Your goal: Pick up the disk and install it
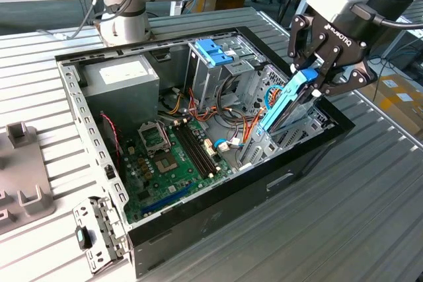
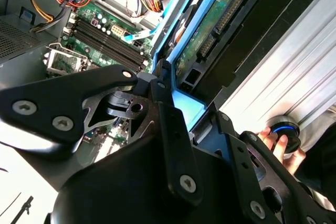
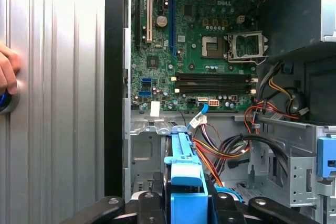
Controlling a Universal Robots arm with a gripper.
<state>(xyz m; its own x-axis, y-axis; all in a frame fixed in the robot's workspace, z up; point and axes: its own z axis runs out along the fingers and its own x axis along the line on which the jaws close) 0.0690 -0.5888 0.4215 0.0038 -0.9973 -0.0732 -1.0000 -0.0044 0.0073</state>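
The end effector [image 1: 316, 77] was clamped on the blue tab end of the disk [image 1: 284, 107], one dark finger on either side of the tab. The disk hung tilted from that grip, its blue-railed body slanting down and away from the fingers into the open computer case [image 1: 218, 209] just below. In the second wrist view the disk's [image 2: 210, 30] green circuit side and connector edge showed between the blue rails. Whether its lower end touched the bay could not be told. Directly beyond the disk's lower end lay a bundle of red, orange and black cables [image 1: 231, 123]. Past them the motherboard [image 1: 168, 156] lay flat on the case floor. Farther in from the end effector stood the metal drive cage [image 1: 211, 70] topped by a blue handle [image 1: 215, 51], and beyond it a grey power supply [image 1: 122, 77] filled the far corner. The case rested on the ribbed metal tabletop [image 1: 357, 216]. Outside the case wall near the end effector, a person's hand [image 2: 281, 145] rested on a blue-ringed button [image 2: 283, 129] on the tabletop.
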